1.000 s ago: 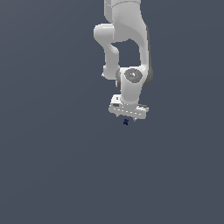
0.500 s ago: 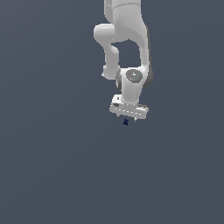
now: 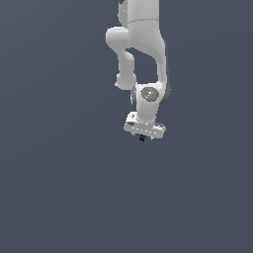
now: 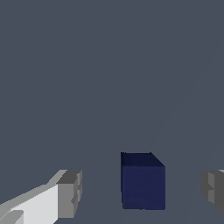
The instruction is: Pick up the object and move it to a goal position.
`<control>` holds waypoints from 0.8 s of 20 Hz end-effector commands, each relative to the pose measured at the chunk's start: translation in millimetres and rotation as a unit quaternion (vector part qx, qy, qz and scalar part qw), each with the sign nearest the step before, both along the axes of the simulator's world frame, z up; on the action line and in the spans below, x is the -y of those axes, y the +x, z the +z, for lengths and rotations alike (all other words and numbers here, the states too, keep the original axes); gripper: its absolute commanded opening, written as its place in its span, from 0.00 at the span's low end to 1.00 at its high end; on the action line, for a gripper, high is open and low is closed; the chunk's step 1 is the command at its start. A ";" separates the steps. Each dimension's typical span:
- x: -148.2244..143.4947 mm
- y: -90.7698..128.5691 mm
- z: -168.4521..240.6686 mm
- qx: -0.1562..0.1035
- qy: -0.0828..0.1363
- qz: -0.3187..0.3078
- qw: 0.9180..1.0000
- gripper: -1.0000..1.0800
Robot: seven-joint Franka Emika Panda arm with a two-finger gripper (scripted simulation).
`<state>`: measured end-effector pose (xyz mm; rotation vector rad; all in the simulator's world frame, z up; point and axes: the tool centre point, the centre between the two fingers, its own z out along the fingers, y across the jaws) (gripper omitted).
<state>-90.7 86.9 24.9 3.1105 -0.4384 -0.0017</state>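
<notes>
Exterior view: the Panda arm [image 3: 143,44] descends vertically, wrist down; the gripper [image 3: 144,134] sits directly over the navy-blue cube [image 3: 142,138] on the floor [image 3: 59,188]

Wrist view: jaws spread; cube [image 4: 143,181] lies between fingers [image 4: 70,194], touching neither

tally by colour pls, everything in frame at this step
Navy: 1, the cube
White: 1, the arm with its gripper
Grey: 1, the floor
Total: 3
</notes>
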 end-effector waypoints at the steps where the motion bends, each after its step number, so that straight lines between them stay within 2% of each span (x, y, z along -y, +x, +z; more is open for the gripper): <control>1: -0.2 0.3 -7.7 0.000 0.000 0.000 1.000 0.96; 5: -0.2 0.7 -11.7 0.001 0.000 0.000 1.000 0.96; 6: -0.2 0.7 -11.7 0.001 0.000 0.000 1.000 0.00; 16: -0.4 0.5 -11.6 0.000 0.000 0.000 1.000 0.00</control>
